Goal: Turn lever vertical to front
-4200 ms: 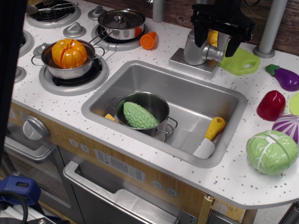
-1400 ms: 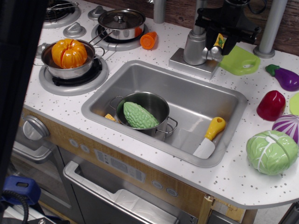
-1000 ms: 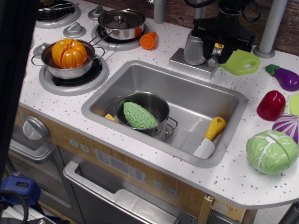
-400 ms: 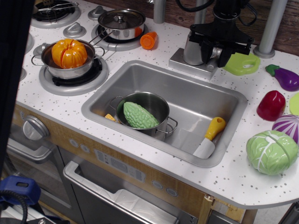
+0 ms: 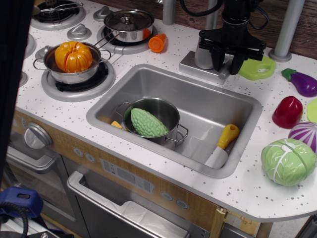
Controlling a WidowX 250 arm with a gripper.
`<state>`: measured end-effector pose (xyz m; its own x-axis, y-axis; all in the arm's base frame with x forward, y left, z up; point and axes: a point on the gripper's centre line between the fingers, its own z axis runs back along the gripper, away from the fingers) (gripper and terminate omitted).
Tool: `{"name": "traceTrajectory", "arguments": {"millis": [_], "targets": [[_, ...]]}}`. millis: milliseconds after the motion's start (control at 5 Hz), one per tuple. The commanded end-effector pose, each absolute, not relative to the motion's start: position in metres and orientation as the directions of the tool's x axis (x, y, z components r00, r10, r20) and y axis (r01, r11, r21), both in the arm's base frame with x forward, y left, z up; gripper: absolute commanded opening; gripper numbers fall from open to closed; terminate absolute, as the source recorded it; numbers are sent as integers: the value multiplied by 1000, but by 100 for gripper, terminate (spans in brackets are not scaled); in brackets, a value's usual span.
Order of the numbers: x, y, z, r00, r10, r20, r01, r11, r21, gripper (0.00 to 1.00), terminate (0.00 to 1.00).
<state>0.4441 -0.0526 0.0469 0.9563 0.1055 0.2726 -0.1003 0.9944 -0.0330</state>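
Since earlier, the gripper [image 5: 226, 63] has been lowered over the lever [image 5: 225, 72] at the counter's back edge; its jaws straddle it, grasp uncertain. No writing is readable. Three pots are counted, one knife [image 5: 221, 145].

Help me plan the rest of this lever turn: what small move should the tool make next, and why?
Probably a short further pull toward the sink edge. The tool straddles the lever beside the faucet body, and the lever's grey tip peeks out below it, pointing down toward the sink. Whether the lever has reached its stop is hidden by the tool, so I would ease forward, then back off.
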Motion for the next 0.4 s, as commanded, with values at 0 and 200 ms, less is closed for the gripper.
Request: {"name": "traceTrajectory", "arguments": {"millis": [0, 200], "targets": [[450, -59, 91, 959, 91, 269, -85, 996, -34, 100, 0], [452, -67, 114, 972, 75, 224, -81, 997, 19, 100, 100]]}}
